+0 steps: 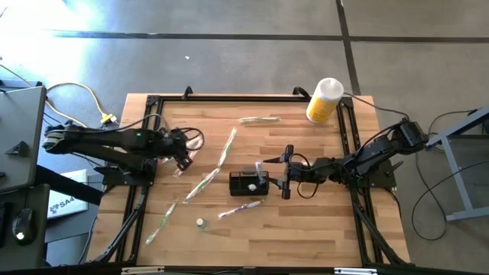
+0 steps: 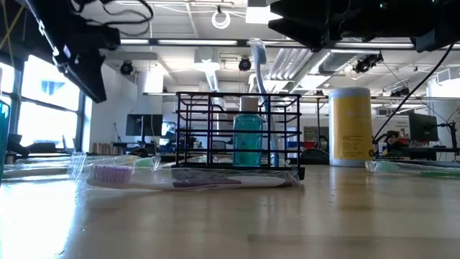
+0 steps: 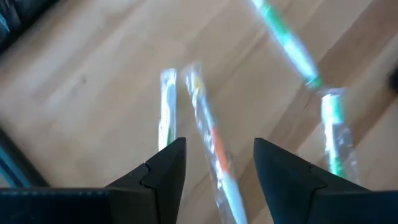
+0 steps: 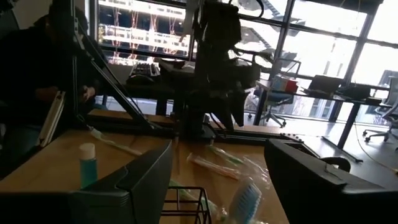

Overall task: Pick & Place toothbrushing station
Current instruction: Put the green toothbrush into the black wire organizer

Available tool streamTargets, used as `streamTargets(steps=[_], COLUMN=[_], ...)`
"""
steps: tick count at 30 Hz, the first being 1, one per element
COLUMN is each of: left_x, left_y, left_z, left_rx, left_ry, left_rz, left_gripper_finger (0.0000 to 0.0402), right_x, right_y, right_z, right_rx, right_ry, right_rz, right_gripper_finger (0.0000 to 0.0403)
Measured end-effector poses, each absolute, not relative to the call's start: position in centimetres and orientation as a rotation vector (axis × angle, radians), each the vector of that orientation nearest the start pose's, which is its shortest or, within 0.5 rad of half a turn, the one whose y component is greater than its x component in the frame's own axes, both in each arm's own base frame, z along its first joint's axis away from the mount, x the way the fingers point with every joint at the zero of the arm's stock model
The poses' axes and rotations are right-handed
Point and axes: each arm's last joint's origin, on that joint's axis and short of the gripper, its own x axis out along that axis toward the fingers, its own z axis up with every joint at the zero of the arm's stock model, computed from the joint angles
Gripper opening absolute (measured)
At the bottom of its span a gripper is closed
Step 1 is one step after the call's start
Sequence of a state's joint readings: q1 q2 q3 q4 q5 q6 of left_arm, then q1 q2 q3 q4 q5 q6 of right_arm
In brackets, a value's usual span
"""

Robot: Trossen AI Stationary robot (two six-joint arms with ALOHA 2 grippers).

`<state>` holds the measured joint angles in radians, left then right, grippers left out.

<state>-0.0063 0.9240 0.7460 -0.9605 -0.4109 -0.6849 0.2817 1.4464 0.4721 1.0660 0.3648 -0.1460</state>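
The toothbrushing station (image 1: pixel 246 183) is a small black wire box standing on its base mid-table; its rim (image 4: pixel 186 198) shows low in the right wrist view. A toothbrush (image 2: pixel 259 65) stands upright in it. My right gripper (image 1: pixel 287 173) is open and level, just to the station's right, pointing at it without touching. My left gripper (image 1: pixel 183 153) hangs open above the table's left part. It points down over clear-wrapped toothbrushes (image 3: pixel 208 137), and nothing is between its fingers (image 3: pixel 165 171).
Several wrapped toothbrushes lie flat: one before the station (image 2: pixel 180 178), one at the far side (image 1: pixel 260 119), others toward the left (image 1: pixel 206 179). A yellow bottle with a white cap (image 1: pixel 324 99) stands far right. A small teal bottle (image 1: pixel 200 223) stands near the front.
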Motion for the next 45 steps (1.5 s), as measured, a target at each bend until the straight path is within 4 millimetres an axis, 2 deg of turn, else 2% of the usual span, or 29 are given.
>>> streamTargets(steps=[4, 8, 13, 17, 20, 29, 34, 45], left_x=[16.4, 16.5, 16.0, 15.9, 16.1, 17.3, 18.0, 18.7], left_y=[2.9, 5.7, 8.9, 10.5, 10.9, 11.7, 12.1, 12.9], left_z=[22.8, 21.8, 21.4, 21.0, 20.5, 18.4, 17.2, 14.9], left_rx=[-0.495, -0.536, -0.582, -0.612, -0.632, -0.638, -0.62, -0.564], left_ry=[1.071, 1.152, 1.156, 1.152, 1.181, 1.263, 1.305, 1.405], left_rz=[0.774, 0.844, 0.832, 0.793, 0.737, 0.74, 0.685, 0.75], left_gripper_finger=[0.0181, 0.0181, 0.0181, 0.0181, 0.0181, 0.0181, 0.0181, 0.0181], right_x=[26.1, 26.1, 26.1, 26.1, 26.1, 26.1, 26.1, 26.2], right_y=[6.5, 6.5, 6.5, 6.5, 6.6, 6.6, 6.6, 6.6], right_z=[20.5, 20.5, 20.5, 20.4, 20.4, 20.3, 20.4, 20.1], right_rx=[-0.094, -0.092, -0.092, -0.095, -0.085, -0.083, -0.082, -0.056], right_ry=[-0.079, -0.079, -0.079, -0.071, -0.069, -0.068, -0.068, -0.045], right_rz=[-0.086, -0.085, -0.085, -0.07, -0.06, -0.052, -0.052, -0.05], right_gripper_finger=[0.0248, 0.0248, 0.0248, 0.0248, 0.0248, 0.0248, 0.0248, 0.0248])
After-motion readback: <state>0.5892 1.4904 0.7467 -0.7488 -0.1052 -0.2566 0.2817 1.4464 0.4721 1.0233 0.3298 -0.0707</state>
